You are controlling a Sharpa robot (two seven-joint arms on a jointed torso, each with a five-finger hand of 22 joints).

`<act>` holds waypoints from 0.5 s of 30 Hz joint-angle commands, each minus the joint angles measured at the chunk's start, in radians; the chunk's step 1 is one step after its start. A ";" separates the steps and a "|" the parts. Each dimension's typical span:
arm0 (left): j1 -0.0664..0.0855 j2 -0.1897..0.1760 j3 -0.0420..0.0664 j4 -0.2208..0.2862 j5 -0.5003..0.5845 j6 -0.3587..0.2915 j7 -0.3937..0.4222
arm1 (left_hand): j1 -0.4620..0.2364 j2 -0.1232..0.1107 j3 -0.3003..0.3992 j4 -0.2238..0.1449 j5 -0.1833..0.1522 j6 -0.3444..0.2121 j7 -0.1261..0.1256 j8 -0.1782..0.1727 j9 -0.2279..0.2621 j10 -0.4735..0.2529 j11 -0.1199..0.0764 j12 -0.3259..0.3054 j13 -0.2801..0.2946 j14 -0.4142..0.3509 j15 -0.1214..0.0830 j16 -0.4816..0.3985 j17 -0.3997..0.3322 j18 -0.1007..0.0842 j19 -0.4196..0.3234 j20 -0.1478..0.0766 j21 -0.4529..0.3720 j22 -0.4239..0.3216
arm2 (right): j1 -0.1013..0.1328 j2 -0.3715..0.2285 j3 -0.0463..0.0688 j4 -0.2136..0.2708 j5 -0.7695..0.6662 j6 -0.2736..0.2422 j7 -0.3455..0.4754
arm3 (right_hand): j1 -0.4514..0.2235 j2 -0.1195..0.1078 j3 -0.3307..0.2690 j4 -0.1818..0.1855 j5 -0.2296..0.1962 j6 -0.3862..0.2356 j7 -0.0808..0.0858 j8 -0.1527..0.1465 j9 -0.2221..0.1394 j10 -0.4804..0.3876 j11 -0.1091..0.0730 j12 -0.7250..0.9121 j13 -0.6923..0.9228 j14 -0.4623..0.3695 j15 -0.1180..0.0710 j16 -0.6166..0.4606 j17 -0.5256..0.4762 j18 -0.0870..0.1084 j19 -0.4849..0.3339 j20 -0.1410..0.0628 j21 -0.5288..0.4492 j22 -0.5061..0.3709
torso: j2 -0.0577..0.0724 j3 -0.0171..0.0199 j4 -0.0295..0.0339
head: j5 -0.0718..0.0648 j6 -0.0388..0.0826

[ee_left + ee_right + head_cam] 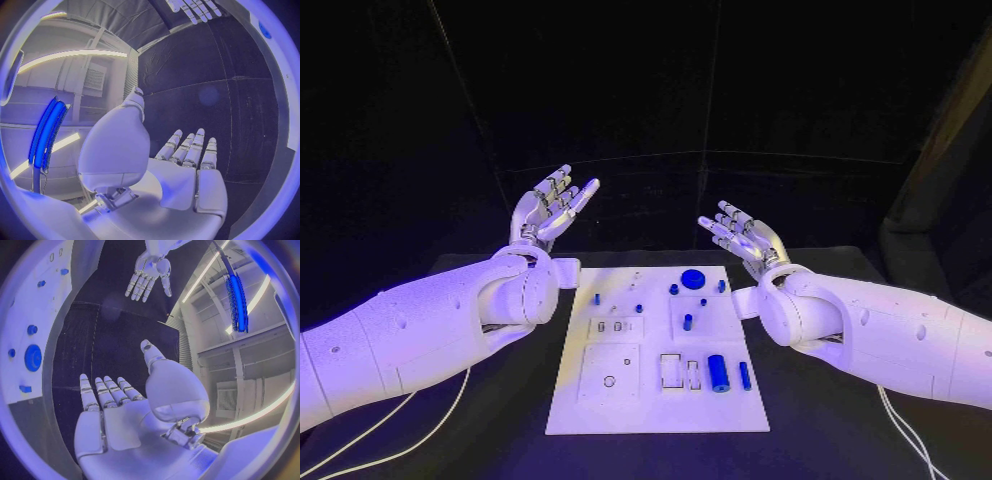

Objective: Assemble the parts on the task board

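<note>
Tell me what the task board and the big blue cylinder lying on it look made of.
Task board: looks like rigid white plastic, matte, with crisp cut-out recesses; painted metal is possible. Big blue cylinder: probably plastic with a slight sheen, uniformly blue; anodised metal cannot be ruled out.

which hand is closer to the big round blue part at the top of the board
Right. The right hand is raised open just beyond the task board, close to the round blue part. The left hand, also open, is farther off past the opposite corner.
</note>
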 commanded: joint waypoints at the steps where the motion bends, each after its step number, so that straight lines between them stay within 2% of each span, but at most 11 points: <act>1: 0.001 0.002 0.001 0.000 0.005 0.056 0.059 | 0.045 -0.005 0.002 0.015 0.007 0.020 0.090 0.005 0.003 0.018 0.006 0.008 0.002 0.020 0.005 0.006 0.003 0.025 0.003 0.015 0.005 0.002 | 0.010 0.010 -0.005 -0.023 -0.107 0.172 -0.045 | 0.073 0.007 0.004 -0.033 0.013 0.036 0.110 0.009 0.005 0.038 0.019 0.009 0.005 0.032 0.015 0.009 0.005 0.019 0.025 0.015 0.011 0.006 | 0.000 0.0001 -0.0003 | 0.000 0.000; 3: 0.001 0.002 0.001 0.000 0.005 0.056 0.059 | 0.044 -0.003 0.003 0.015 0.006 0.022 0.091 0.006 0.003 0.020 0.008 0.008 0.003 0.024 0.006 0.007 0.003 0.026 0.003 0.016 0.005 0.002 | 0.013 0.013 -0.007 -0.031 -0.118 0.190 -0.050 | 0.105 0.011 0.010 -0.056 0.011 0.080 0.126 0.017 0.011 0.096 0.034 0.018 0.010 0.106 0.026 0.022 0.012 0.025 0.087 0.015 0.026 0.015 | 0.000 0.0001 -0.0003 | 0.000 0.000; 5: 0.001 0.002 0.001 0.000 0.005 0.056 0.059 | 0.044 -0.001 0.004 0.015 0.006 0.025 0.092 0.006 0.003 0.023 0.009 0.009 0.003 0.028 0.007 0.007 0.004 0.027 0.004 0.016 0.006 0.002 | 0.015 0.016 -0.009 -0.037 -0.125 0.202 -0.053 | 0.146 0.013 0.018 -0.084 0.009 0.173 0.147 0.034 0.021 0.228 0.058 0.041 0.022 0.277 0.045 0.061 0.029 0.052 0.208 0.012 0.060 0.033 | 0.000 0.0001 -0.0003 | 0.000 0.000; 6: 0.001 0.002 0.001 0.000 0.005 0.056 0.059 | 0.045 0.000 0.005 0.015 0.005 0.027 0.094 0.007 0.004 0.025 0.010 0.009 0.003 0.031 0.007 0.008 0.005 0.027 0.005 0.016 0.006 0.003 | 0.016 0.016 -0.009 -0.038 -0.126 0.204 -0.054 | 0.161 0.014 0.020 -0.096 0.008 0.223 0.149 0.043 0.026 0.290 0.062 0.051 0.025 0.339 0.048 0.074 0.031 0.068 0.271 0.011 0.080 0.042 | 0.000 0.0001 -0.0003 | 0.000 0.000; 7: 0.000 -0.013 -0.013 -0.008 0.013 0.067 0.056 | 0.045 0.001 0.006 0.015 0.005 0.029 0.094 0.007 0.004 0.026 0.011 0.009 0.003 0.033 0.008 0.009 0.005 0.027 0.006 0.017 0.007 0.003 | 0.016 0.007 -0.009 -0.079 -0.175 0.148 -0.023 | 0.178 0.014 0.023 -0.109 0.007 0.288 0.148 0.058 0.033 0.373 0.063 0.066 0.031 0.413 0.045 0.090 0.036 0.081 0.343 0.010 0.103 0.052 | 0.005 -0.0028 -0.0024 | 0.000 -0.009; 9: 0.000 -0.018 -0.016 -0.004 0.014 0.072 0.055 | 0.045 0.003 0.007 0.014 0.004 0.031 0.096 0.007 0.004 0.029 0.012 0.009 0.003 0.037 0.009 0.009 0.005 0.028 0.009 0.017 0.008 0.004 | 0.016 0.006 -0.009 -0.090 -0.203 0.131 -0.012 | 0.207 0.014 0.031 -0.133 0.001 0.424 0.140 0.089 0.047 0.569 0.048 0.108 0.046 0.574 0.029 0.124 0.046 0.103 0.444 0.011 0.139 0.065 | 0.007 -0.0038 -0.0024 | 0.000 -0.010; 10: -0.001 -0.021 -0.018 -0.003 0.014 0.075 0.055 | 0.046 0.004 0.008 0.014 0.004 0.033 0.097 0.007 0.004 0.031 0.013 0.010 0.004 0.042 0.010 0.010 0.006 0.028 0.012 0.017 0.009 0.004 | 0.016 0.005 -0.009 -0.095 -0.218 0.124 -0.008 | 0.217 0.014 0.035 -0.142 -0.002 0.483 0.134 0.101 0.052 0.622 0.039 0.119 0.046 0.635 0.019 0.134 0.047 0.113 0.467 0.011 0.149 0.066 | 0.009 -0.0042 -0.0026 | 0.000 -0.009; 12: -0.002 -0.026 -0.020 0.001 0.015 0.084 0.055 | 0.052 0.013 0.017 0.014 0.001 0.053 0.106 0.011 0.006 0.055 0.023 0.013 0.006 0.090 0.017 0.022 0.013 0.025 0.035 0.019 0.016 0.009 | 0.016 0.002 -0.009 -0.103 -0.253 0.113 -0.002 | 0.233 0.015 0.042 -0.159 -0.009 0.588 0.121 0.119 0.058 0.680 0.024 0.128 0.043 0.701 0.001 0.143 0.046 0.131 0.509 0.010 0.165 0.067 | 0.012 -0.0043 -0.0026 | 0.000 -0.009; 15: -0.003 -0.033 -0.022 0.007 0.015 0.093 0.057 | 0.062 0.033 0.034 0.013 -0.003 0.100 0.122 0.019 0.011 0.125 0.041 0.025 0.013 0.176 0.029 0.047 0.025 0.014 0.077 0.020 0.031 0.018 | 0.020 -0.001 -0.008 -0.109 -0.293 0.109 -0.001 | 0.243 0.013 0.051 -0.177 -0.019 0.690 0.110 0.133 0.061 0.733 0.008 0.131 0.040 0.764 -0.016 0.150 0.046 0.140 0.554 0.003 0.182 0.069 | 0.019 -0.0040 -0.0023 | 0.000 -0.004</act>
